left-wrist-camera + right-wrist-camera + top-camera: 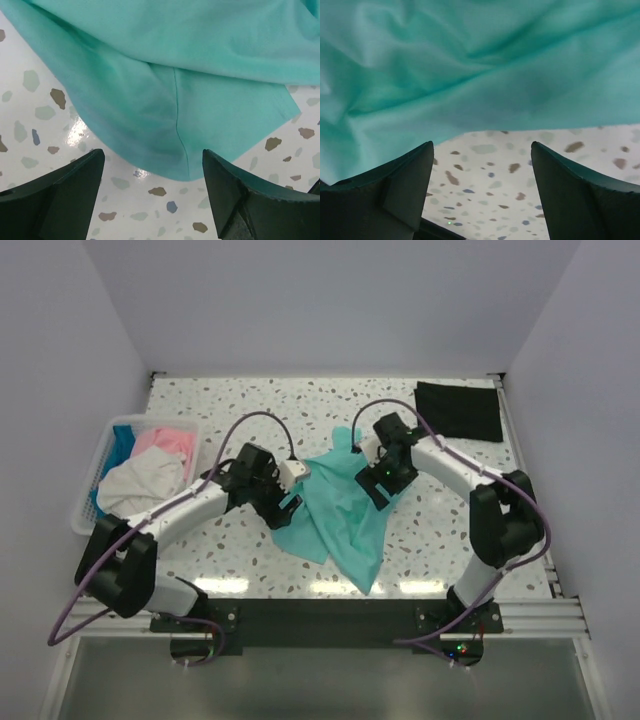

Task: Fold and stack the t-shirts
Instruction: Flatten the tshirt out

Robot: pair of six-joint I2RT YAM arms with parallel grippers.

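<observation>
Speckled, glossy terrazzo table (440, 540) lies under both arms. Your left pincer (152, 160) and right pincer (482, 150) each stand apart and empty. The soft, creased teal-green t-shirt (345, 515) is crumpled between them, its stitched hem just ahead of the left tips. Beyond the right pincer lies a flat folded black t-shirt (460, 410). Outward of the left pincer, a white slatted basket (85, 510) holds pink cloth (165, 443), white cloth (140, 485) and blue cloth (122, 445).

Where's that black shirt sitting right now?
In the top view, the black t-shirt lies flat at the far right corner of the table, beyond the right gripper and apart from the teal-green t-shirt in the middle.
</observation>
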